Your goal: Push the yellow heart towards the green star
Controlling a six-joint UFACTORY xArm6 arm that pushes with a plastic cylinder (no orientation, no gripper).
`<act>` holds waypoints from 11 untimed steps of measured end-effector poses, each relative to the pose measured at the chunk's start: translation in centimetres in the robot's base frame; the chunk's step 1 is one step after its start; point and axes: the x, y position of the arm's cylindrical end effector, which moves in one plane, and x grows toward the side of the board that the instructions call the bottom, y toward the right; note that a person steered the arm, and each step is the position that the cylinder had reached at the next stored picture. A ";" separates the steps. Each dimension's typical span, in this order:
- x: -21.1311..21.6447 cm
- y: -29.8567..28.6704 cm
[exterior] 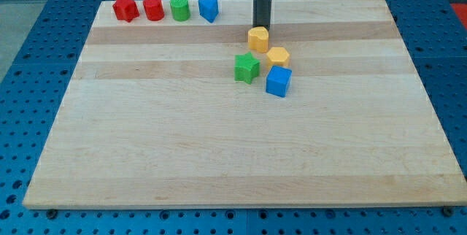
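my tip [262,27] right behind the yellow heart [258,39], just about touching, green star [247,68] nearby, rod has no tool

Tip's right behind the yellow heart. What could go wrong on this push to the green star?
1. My tip sits at the top edge of the yellow heart block; the green star block lies down and slightly left, so an off-centre push may send the heart past it.
2. The yellow hexagonal block lies close by, with the blue cube below; either could get knocked.
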 end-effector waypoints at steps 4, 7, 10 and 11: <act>1.1 0.0; 1.3 0.2; 0.4 1.8; 2.2 1.8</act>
